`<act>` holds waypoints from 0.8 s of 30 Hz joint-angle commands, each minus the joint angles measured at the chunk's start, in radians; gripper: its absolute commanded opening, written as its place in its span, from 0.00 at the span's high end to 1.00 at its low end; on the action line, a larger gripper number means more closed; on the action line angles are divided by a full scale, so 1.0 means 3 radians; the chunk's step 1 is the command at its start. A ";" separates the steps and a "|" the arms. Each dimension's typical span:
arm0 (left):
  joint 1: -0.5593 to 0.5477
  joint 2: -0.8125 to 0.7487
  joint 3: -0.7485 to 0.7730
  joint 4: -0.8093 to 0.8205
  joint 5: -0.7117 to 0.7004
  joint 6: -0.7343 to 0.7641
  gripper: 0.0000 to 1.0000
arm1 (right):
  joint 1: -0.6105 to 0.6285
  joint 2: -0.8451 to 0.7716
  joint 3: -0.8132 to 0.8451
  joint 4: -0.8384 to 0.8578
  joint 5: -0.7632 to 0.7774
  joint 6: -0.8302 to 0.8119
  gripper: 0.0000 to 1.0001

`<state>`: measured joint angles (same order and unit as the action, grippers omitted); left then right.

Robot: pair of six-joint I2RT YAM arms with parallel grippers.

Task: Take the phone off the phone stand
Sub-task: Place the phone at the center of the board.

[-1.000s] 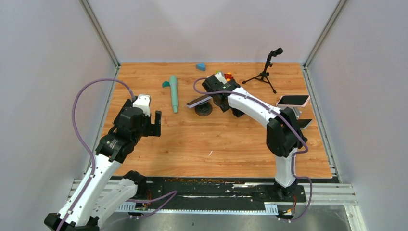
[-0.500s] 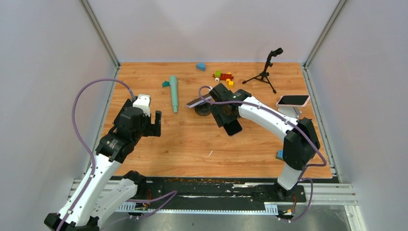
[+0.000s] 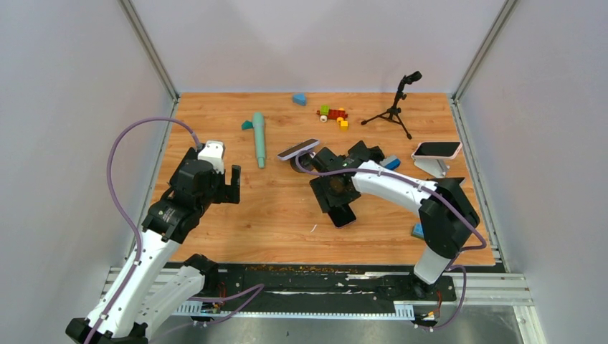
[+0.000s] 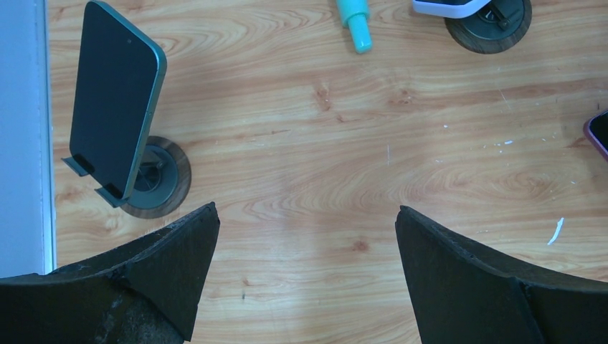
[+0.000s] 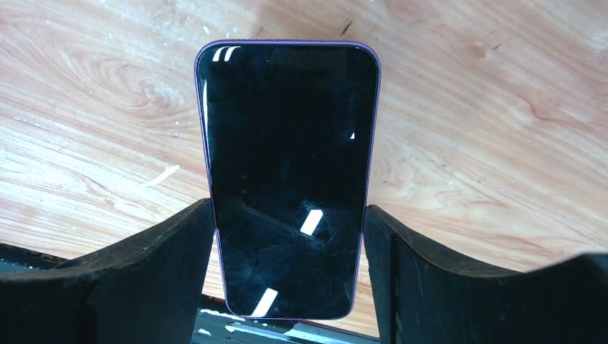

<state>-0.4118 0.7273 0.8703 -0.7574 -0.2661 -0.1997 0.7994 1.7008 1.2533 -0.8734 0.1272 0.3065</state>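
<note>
A purple-edged phone (image 5: 287, 165) with a dark screen sits between my right gripper's (image 5: 290, 215) fingers, which press its two long sides. Seen from above, this phone (image 3: 344, 216) hangs low over the table's near middle, off any stand, under my right gripper (image 3: 335, 199). Behind it, a round phone stand (image 3: 301, 163) carries a white phone (image 3: 298, 149). A pink phone (image 3: 436, 150) rests on a stand at the right. In the left wrist view my left gripper (image 4: 307, 215) is open over bare wood, beside a teal phone (image 4: 115, 93) on a round stand (image 4: 161, 183).
A teal cylinder (image 3: 259, 137) lies at centre left. Small toy bricks (image 3: 333, 115), a blue wedge (image 3: 299, 99) and a black tripod (image 3: 393, 107) stand at the back. Blue blocks (image 3: 391, 163) lie near the right arm. Grey walls close in three sides.
My right gripper has carried the purple phone from beside the round stand toward the table's near middle, lowering it. The left arm has not moved.
</note>
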 commanded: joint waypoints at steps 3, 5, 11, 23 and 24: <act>0.0007 -0.0045 -0.0027 0.0142 0.0071 -0.0017 0.00 | 0.0132 0.0019 -0.0241 0.0335 0.0278 0.0320 0.43; 0.0007 -0.0042 -0.0027 0.0143 0.0076 -0.0016 0.00 | 0.0133 0.0042 -0.0378 0.0518 0.0242 0.0364 0.43; 0.0007 -0.0030 -0.0029 0.0147 0.0091 -0.0014 0.00 | 0.0138 0.0152 -0.0626 0.0825 0.0169 0.0451 0.43; 0.0007 -0.0003 -0.0027 0.0147 0.0102 -0.0012 0.00 | 0.0199 0.0206 -0.0917 0.0952 0.0235 0.0578 0.20; 0.0007 0.0005 -0.0027 0.0147 0.0106 -0.0011 0.00 | 0.0201 0.0196 -0.0928 0.0953 0.0237 0.0576 0.17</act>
<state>-0.4118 0.7277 0.8703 -0.7494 -0.2447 -0.1993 0.8440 1.7187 1.0348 -0.6369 0.1665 0.4377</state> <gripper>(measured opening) 1.000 0.772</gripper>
